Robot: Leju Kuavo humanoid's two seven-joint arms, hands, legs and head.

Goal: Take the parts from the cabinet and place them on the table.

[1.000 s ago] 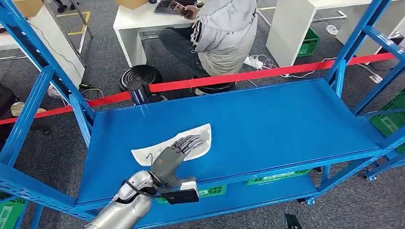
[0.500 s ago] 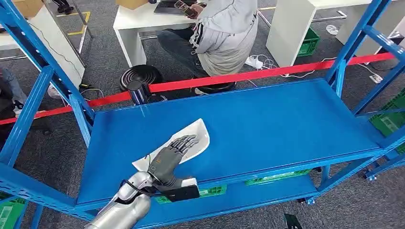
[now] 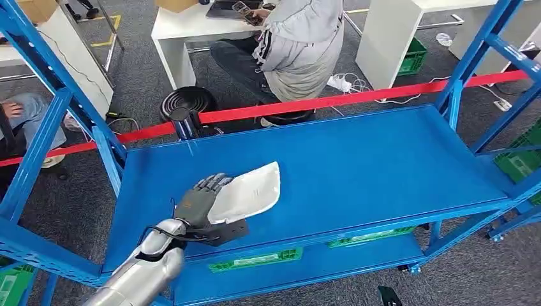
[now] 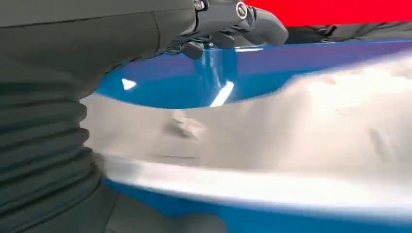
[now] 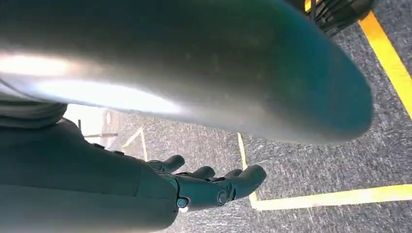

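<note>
A curved white part (image 3: 250, 190) is raised off the blue cabinet shelf (image 3: 357, 166), tilted, with one end in my left hand (image 3: 196, 203). The hand grips it near the shelf's front left. In the left wrist view the white part (image 4: 301, 131) stretches across, blurred, under the dark fingers (image 4: 233, 22) of my left hand (image 4: 73, 73). My right hand (image 5: 194, 187) hangs over grey carpet with yellow lines, fingers loosely stretched out and nothing in it.
Blue uprights (image 3: 51, 127) frame the shelf at both sides. A red tape barrier (image 3: 332, 99) runs behind it. Beyond, a person in a grey hoodie (image 3: 300, 44) sits at a white desk (image 3: 185, 25). Green crates (image 3: 520, 159) stand at the right.
My left hand has lifted the white part off the shelf and tilted it. Someone's leg has come in at the far left.
</note>
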